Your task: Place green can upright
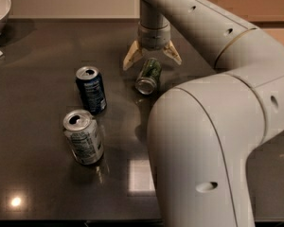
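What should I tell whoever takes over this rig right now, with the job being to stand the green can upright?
Claw: open, hanging over the far end of the green can, one finger on each side, not closed on it.
Green can: lying on its side on the dark table, silver end toward the camera.
Nearby: dark blue can and silver-white can, both upright, to the green can's left in the camera view, apart from it.
Done: claw lined up over the can.
Left: close on the can, lift, turn it upright, set it down, let go.
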